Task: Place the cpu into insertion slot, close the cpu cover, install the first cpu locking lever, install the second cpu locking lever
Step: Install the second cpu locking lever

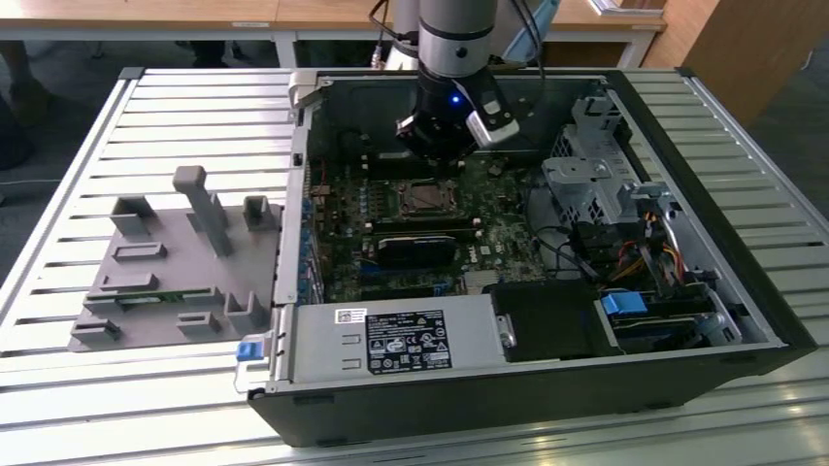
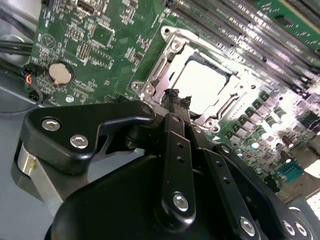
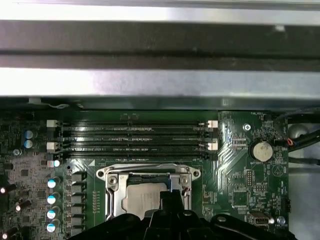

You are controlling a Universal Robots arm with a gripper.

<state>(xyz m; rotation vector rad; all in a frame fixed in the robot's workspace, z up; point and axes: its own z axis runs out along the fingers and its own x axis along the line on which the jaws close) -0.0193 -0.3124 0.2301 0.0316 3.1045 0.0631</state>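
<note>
Gripper: fingers pressed together, nothing between them, poised over socket edge.
Cpu: seated in insertion slot, just beyond fingertips.
Cpu cover: down, framing the chip.

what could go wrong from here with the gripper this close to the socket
1. The gripper has its fingertips pressed together right at the edge of the cpu cover; a slip might scrape the cpu seated under it.
2. The memory slots sit beside the socket, so a sideways drift could knock them.
</note>
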